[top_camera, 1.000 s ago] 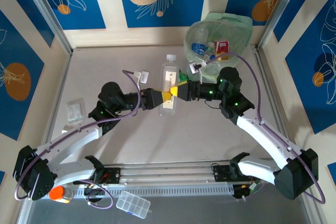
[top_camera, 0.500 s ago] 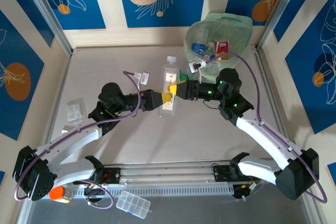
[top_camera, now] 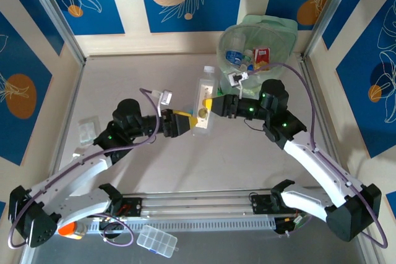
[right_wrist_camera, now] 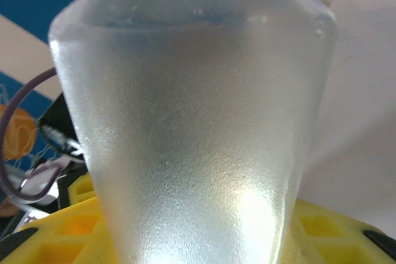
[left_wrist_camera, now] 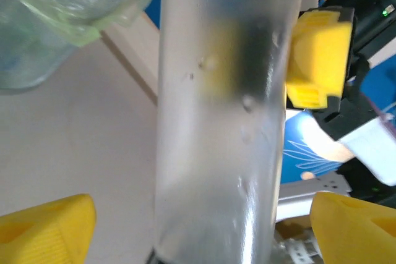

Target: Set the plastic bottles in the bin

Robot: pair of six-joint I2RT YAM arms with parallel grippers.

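Note:
A tall clear plastic bottle (top_camera: 203, 98) with a white cap hangs over the table's middle, held by my right gripper (top_camera: 210, 104), which is shut on its side. In the right wrist view the frosted bottle (right_wrist_camera: 192, 122) stands between my yellow fingers (right_wrist_camera: 49, 233). My left gripper (top_camera: 187, 119) is open just left of the bottle and apart from it. In the left wrist view its yellow fingers (left_wrist_camera: 46, 227) stand wide on either side of the bottle (left_wrist_camera: 216, 122). The pale-green bin (top_camera: 279, 35) at the back right holds several bottles (top_camera: 235, 57).
A small clear plastic item (top_camera: 88, 131) lies at the table's left. An orange-capped jar (top_camera: 68, 228) and a clear compartment box (top_camera: 156, 241) sit at the near edge. Metal corner posts frame the table; the bin's rim (left_wrist_camera: 74, 10) is close behind the bottle.
My left gripper has opened and drawn back to the left. My right gripper has shut on the bottle and carried it slightly right, toward the bin.

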